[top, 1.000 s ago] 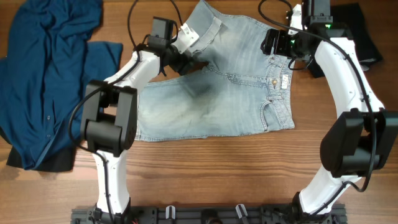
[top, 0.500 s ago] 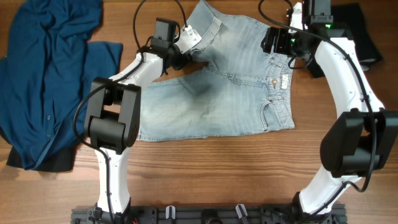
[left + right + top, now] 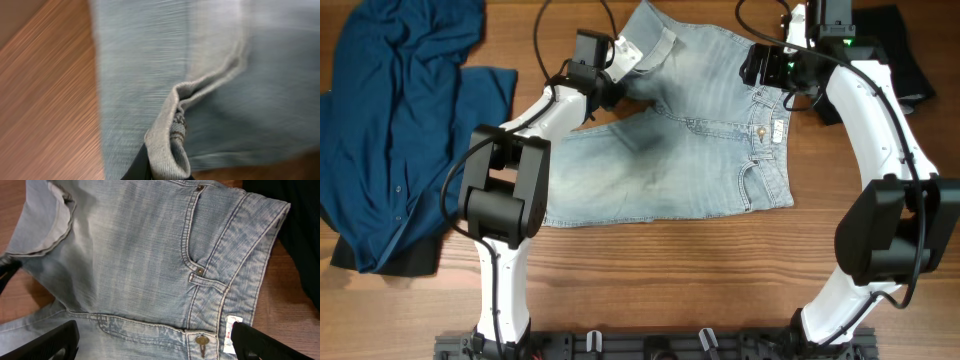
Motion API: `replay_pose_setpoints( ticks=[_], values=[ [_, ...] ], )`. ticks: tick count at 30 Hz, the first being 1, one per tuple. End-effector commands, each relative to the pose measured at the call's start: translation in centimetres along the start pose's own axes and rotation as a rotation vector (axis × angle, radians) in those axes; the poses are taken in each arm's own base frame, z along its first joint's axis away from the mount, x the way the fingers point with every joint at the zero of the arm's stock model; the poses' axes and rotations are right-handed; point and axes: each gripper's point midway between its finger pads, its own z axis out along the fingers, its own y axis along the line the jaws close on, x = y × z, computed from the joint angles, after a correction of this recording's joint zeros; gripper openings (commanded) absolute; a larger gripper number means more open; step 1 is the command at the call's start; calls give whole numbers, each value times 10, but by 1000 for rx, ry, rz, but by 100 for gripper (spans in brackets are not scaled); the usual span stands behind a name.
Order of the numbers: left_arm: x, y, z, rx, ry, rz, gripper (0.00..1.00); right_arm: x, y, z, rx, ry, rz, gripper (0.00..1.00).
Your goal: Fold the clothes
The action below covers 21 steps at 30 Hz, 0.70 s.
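The left gripper (image 3: 604,88) is clamping a folded lip of hem (image 3: 167,145) between its fingers. The cloth is bunching up right at the fingertips, and I'd say it is gripping there so the leg can be pulled out straight. The right gripper (image 3: 764,68) is hanging with its fingers spread wide and nothing in them, probably waiting to take the waistband (image 3: 250,255) that is lying just below them. The denim pants (image 3: 690,150) are lying mostly flat on the table (image 3: 670,290), stretching from one pair of fingers to the other. They are pale, washed blue with a faded seat, and the metal button (image 3: 202,340) is showing between the right fingertips.
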Motion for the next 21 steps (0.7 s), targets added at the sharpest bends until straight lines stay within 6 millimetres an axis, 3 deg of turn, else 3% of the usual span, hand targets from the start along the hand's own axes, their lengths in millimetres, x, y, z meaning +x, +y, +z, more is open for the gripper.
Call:
replay_pose_setpoints(
  ticks=[1,6,8,13,21],
  values=[
    [5,67,-29,-297,33,-360,4,1,5,1,-19,5,4,98],
    [39,103,-47,-361,60,-732,4,1,5,1,-19,6,4,98],
    [61,112,-51,-330,88,-938,4,1,5,1,-18,7,4,98],
    [96,112,-54,-142,158,-1252,4,1,5,1,-18,7,4,98],
    [110,108,-64,41,201,-1426,4,2,9,1,-35,10,1,98]
  ],
)
